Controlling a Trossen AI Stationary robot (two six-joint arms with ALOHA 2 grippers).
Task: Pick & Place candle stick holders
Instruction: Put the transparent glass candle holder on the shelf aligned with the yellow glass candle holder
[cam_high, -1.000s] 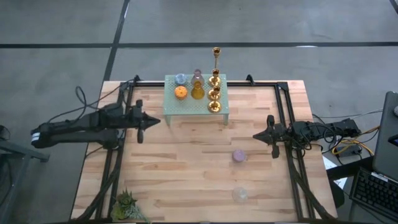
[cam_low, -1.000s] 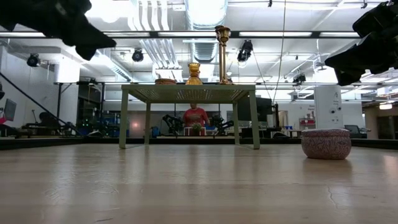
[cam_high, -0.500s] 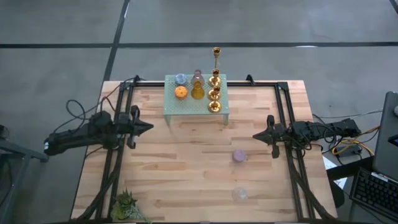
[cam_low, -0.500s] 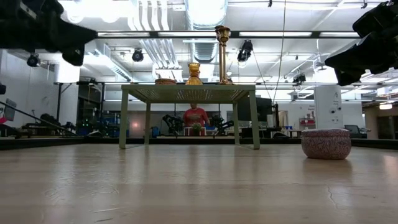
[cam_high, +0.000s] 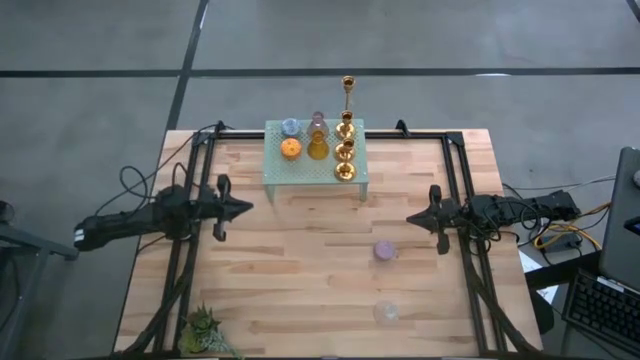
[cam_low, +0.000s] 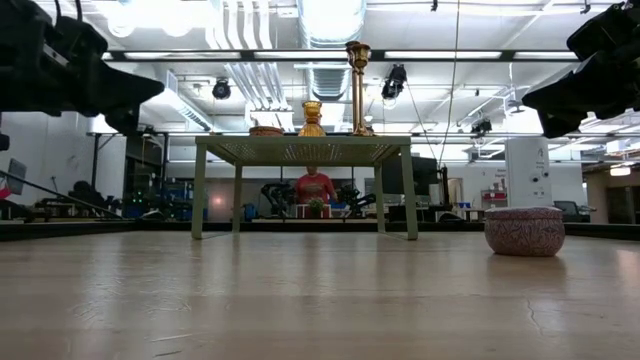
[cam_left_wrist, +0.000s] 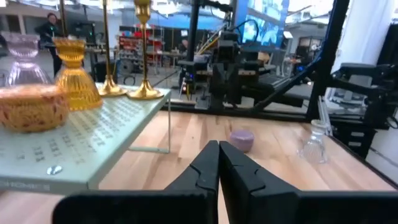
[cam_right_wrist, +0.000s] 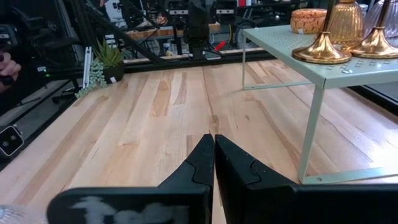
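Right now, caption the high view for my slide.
Both shut hands, left and right, wait beside the green stand of candle holders.

The left hand (cam_left_wrist: 218, 163) has its two dark fingers pressed together over the wooden tabletop (cam_left_wrist: 273, 155). Beside it stands the green stand (cam_left_wrist: 81, 140), carrying an orange holder (cam_left_wrist: 32, 107), an amber holder (cam_left_wrist: 74, 74) and gold candlesticks (cam_left_wrist: 144, 50). Away from the stand, a purple holder (cam_left_wrist: 241, 139) and a clear holder (cam_left_wrist: 314, 140) sit on the tabletop.

Grey floor (cam_high: 90, 50), ceiling light strips (cam_low: 480, 54), person (cam_low: 315, 186) behind
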